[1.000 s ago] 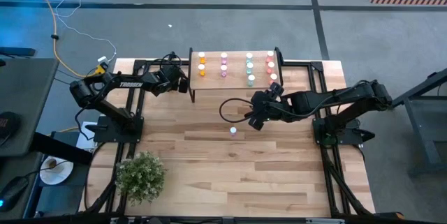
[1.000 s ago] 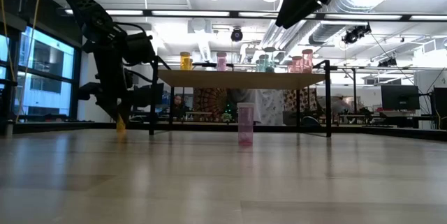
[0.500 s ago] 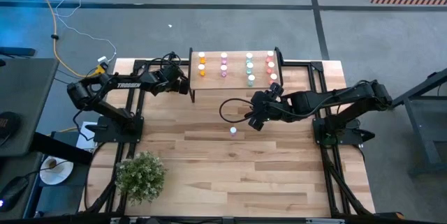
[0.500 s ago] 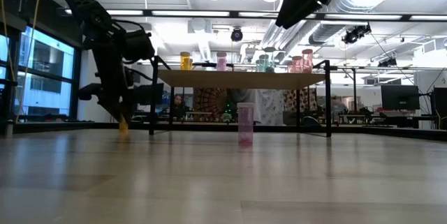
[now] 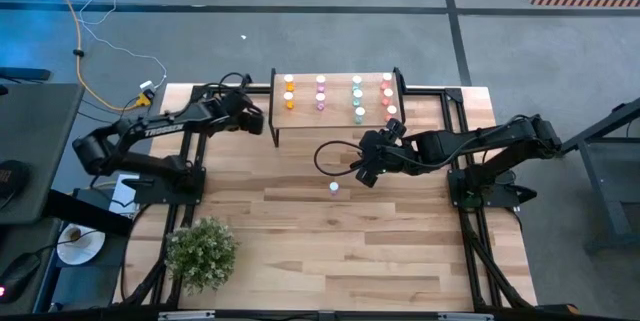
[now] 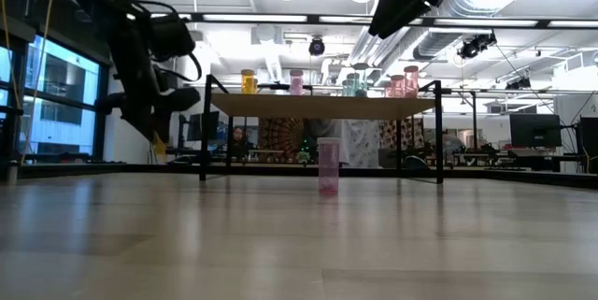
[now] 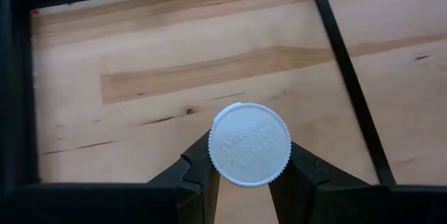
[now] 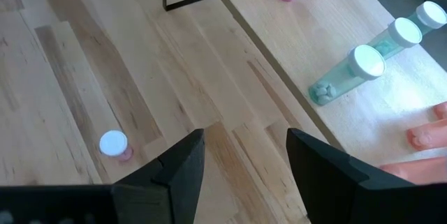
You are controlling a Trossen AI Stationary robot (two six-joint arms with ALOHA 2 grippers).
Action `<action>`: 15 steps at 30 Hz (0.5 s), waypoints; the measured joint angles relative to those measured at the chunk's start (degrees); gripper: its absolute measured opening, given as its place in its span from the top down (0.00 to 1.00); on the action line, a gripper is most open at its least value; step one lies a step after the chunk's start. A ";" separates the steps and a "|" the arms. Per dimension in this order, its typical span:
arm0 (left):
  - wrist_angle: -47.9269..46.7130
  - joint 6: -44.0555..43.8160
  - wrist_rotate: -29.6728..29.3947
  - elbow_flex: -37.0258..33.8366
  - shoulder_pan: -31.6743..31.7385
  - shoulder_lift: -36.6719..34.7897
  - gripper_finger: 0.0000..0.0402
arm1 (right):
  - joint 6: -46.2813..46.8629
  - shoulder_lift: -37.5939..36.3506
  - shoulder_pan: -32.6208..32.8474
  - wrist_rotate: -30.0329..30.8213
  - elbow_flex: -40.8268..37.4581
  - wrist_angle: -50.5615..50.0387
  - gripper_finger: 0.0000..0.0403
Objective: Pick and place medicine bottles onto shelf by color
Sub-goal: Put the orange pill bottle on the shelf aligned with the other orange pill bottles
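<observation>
The light-wood shelf [image 5: 337, 73] stands at the table's far middle and carries columns of orange [image 5: 289, 91], pink [image 5: 321, 92], teal [image 5: 358, 97] and red [image 5: 387, 93] bottles. One pink bottle [image 5: 334, 188] stands upright on its base on the tabletop; it also shows in the right wrist view [image 8: 114, 144]. My left gripper [image 5: 250, 121] is left of the shelf, shut on an orange bottle [image 6: 159, 149] with a white cap [image 7: 250, 144]. My right gripper [image 5: 366, 169] hovers open and empty above the table, just right of the pink bottle. My left gripper pinches the orange bottle between its two fingers [image 7: 199, 172], just below the white cap's rim [image 7: 218, 168]. The fingers come from above, pointing down. The bottle hangs upright below the fingers, its base clear of the tabletop.
A potted plant [image 5: 202, 249] stands at the near left. Black frame rails [image 5: 196, 136] run along both table sides. A black cable loop [image 5: 330, 156] lies in front of the shelf. The shelf's thin black legs [image 6: 203, 132] stand close to my left gripper.
My left gripper has risen with the orange bottle, which stood on the table a second ago and now hangs clear of it, still upright. The left arm has kept its gripper by the shelf's left side. My right gripper has kept still.
</observation>
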 joint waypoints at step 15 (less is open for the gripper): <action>-7.20 3.89 3.79 0.02 -0.04 -13.41 0.78 | 2.42 0.00 0.01 0.00 0.00 0.00 0.52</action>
